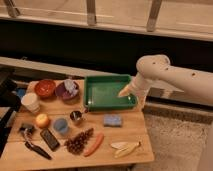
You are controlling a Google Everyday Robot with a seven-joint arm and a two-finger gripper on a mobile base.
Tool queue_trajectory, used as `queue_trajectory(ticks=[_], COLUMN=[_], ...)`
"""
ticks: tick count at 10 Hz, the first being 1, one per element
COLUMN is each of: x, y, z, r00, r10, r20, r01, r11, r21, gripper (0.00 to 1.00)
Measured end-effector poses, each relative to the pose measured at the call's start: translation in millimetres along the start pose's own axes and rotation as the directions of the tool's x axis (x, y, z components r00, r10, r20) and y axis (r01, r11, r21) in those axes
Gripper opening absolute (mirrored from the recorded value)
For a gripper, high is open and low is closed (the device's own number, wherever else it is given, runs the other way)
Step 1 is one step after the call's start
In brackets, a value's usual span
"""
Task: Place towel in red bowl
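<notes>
one gripper (125, 92), held wide and empty over the green tray (102, 95), should be centred on the towel (70, 86) before closing.

Setting: you are looking at an indoor robot test area, staged like a kitchen counter.
Worktop: a single plain wooden worktop (132, 131) set against a low dark wall.
Layout: kitchen ware and food lie spread apart as samples: a green tray (105, 94), a red bowl (45, 88), a purple bowl (60, 94), a white cup (31, 102), a blue sponge (113, 120), a banana (125, 147) and a carrot (93, 144).
Floor: speckled grey carpet (175, 142), the office kind, lies beside the worktop.
Background: metal railing posts (91, 12) rise above the dark wall.
Robot: a white arm (170, 80) reaches in from the right of the view. Its hand (125, 92) hangs over the tray's right edge, fingers apart, holding nothing.
</notes>
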Motion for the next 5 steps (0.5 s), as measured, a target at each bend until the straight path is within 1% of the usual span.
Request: queue_trajectory(ticks=[1,3,5], x=[1,5,11], y=[5,26,75], z=[0,1,5], r00=[1.000,0.996,0.989], r10=[-0.028,-0.079,-0.145], r20=[0.013,0.032,0.044], r01=[0.028,0.078,0.143], r11=[0.999,0.996,0.989], r21=[0.019,0.033,0.038], gripper=[0.78,0.78,0.78])
